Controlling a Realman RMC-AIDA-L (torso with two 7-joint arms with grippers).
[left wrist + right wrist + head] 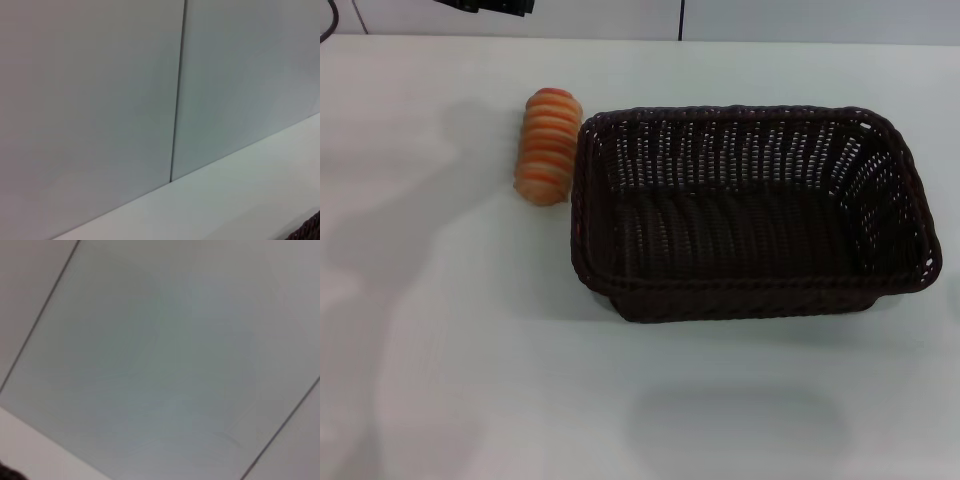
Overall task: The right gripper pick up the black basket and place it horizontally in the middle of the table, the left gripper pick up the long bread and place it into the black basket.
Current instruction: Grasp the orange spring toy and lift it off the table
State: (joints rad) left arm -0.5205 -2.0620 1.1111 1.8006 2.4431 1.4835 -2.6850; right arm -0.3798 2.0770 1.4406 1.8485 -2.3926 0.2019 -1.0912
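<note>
The black basket already lies lengthwise near the middle of the table, while the long bread waits just beside its left end, and only a bit of one hand is in view.

Only a bit of a claw and a cable of the robot visible

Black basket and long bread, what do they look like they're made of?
Black basket: woven wicker or rattan-like strands, dark brown-black and matte; open-weave gaps show in the sloping sides. Could be synthetic.
Long bread: orange-tan with pale crosswise ridges, smooth and even, so possibly a plastic or foam replica, though that cannot be settled.
</note>
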